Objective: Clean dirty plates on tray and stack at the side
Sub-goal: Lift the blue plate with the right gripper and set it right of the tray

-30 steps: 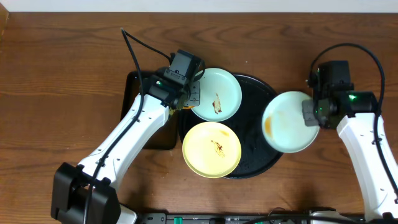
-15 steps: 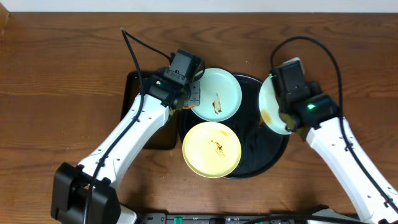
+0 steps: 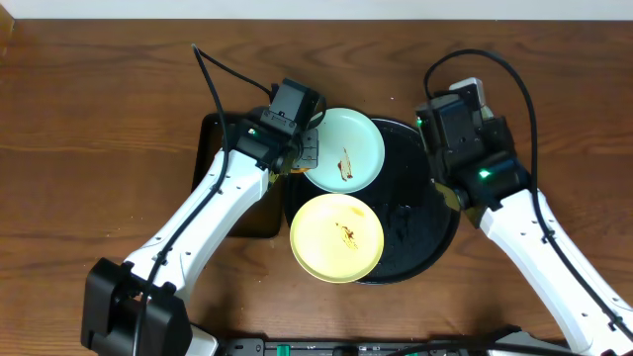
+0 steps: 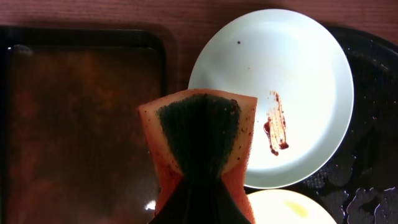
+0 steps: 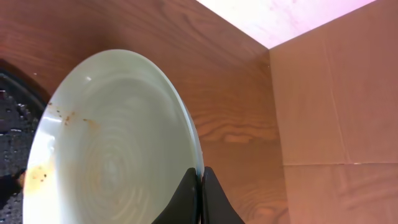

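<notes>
A pale blue plate (image 3: 343,148) with a brown smear lies on the upper left of the round black tray (image 3: 410,213), and it also shows in the left wrist view (image 4: 273,87). A pale yellow plate (image 3: 336,237) with a smear lies at the tray's lower left. My left gripper (image 3: 300,151) is shut on an orange sponge with a green pad (image 4: 202,137), just left of the blue plate. My right gripper (image 5: 200,177) is shut on the rim of a second pale blue plate (image 5: 112,149), held tilted on edge over the tray's right side. In the overhead view my right arm (image 3: 465,138) mostly hides that plate.
A rectangular black tray (image 3: 213,178) lies left of the round tray, under my left arm, and shows wet in the left wrist view (image 4: 81,124). The table is dark wood. A cardboard surface (image 5: 339,106) stands beyond the table's edge in the right wrist view.
My right arm has raised its blue plate higher over the tray's right side, tipping the plate up on edge. The left arm has not moved.
</notes>
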Robot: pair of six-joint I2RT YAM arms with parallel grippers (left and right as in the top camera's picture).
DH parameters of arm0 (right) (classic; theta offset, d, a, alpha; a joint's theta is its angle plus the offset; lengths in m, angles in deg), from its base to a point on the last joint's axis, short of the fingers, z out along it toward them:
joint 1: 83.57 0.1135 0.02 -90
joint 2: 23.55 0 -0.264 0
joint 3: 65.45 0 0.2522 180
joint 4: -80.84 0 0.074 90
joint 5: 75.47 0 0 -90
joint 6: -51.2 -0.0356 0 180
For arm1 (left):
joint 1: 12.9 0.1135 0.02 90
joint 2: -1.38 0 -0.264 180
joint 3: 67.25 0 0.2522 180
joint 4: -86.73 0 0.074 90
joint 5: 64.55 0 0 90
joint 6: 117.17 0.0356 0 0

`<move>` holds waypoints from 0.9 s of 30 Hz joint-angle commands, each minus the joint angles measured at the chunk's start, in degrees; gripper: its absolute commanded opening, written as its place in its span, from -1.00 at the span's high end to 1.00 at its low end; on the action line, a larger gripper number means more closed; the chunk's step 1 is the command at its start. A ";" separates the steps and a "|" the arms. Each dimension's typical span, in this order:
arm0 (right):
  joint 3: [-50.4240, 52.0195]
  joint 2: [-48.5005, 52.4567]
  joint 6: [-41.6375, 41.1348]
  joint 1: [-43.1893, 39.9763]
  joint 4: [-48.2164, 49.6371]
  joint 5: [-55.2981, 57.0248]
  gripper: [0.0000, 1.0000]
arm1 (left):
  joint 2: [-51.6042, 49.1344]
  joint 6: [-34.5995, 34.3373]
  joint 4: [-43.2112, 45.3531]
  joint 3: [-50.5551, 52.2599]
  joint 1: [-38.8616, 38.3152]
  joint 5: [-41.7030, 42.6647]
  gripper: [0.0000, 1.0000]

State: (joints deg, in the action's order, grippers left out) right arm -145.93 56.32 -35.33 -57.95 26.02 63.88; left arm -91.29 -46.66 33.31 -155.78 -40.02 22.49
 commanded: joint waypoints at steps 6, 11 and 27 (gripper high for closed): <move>-1.16 -0.13 -9.68 -8.07 -2.01 -2.51 0.98 | 1.55 0.26 0.02 -0.81 0.04 -0.07 0.85; -1.03 -0.07 -12.50 -18.56 -2.21 -13.64 0.98 | 1.55 0.26 0.02 -0.81 0.04 -0.07 0.85; -0.96 2.54 -12.33 -31.21 -6.40 -36.06 0.98 | 1.55 0.28 0.02 -0.81 0.04 -0.07 0.85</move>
State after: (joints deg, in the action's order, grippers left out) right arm -145.93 58.58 -46.96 -88.96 19.36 35.57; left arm -91.29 -46.66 33.31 -155.78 -40.02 22.49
